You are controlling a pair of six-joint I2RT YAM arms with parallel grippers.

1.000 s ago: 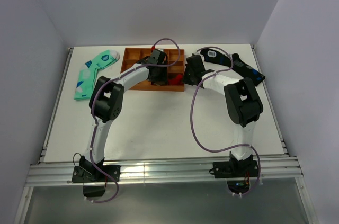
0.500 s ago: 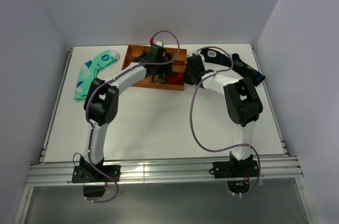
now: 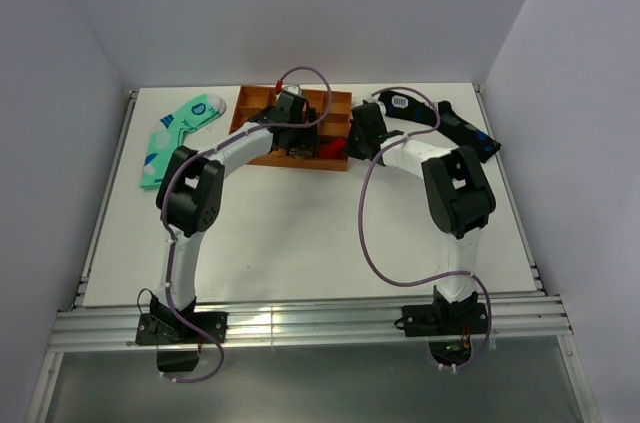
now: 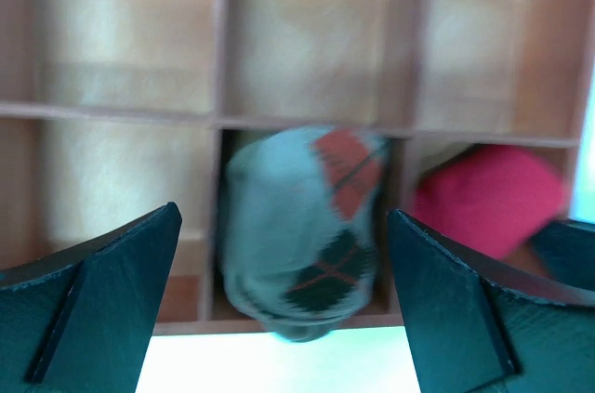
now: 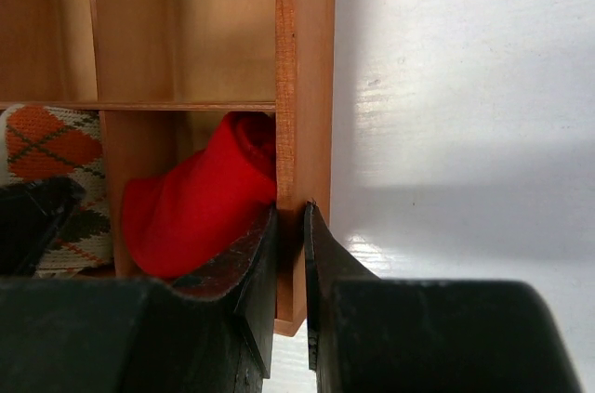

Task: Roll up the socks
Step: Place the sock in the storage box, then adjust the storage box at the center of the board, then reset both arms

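A white table (image 3: 300,233) is seen with a divided wooden tray (image 3: 246,115) set toward its far edge. A mint-green sock (image 3: 178,133) is laid flat to the left of the tray, and a black sock (image 3: 455,125) is spread to the right of the tray. The left gripper (image 4: 283,214) is held over the tray's near row, jaws spread wide and nothing between them. The right gripper (image 5: 290,212) is clamped on the tray's right-hand wall. The argyle sock (image 4: 302,235) – rolled – is lodged in the tray's near middle compartment. A red sock (image 5: 195,198) is bundled in the next compartment, against the right wall.
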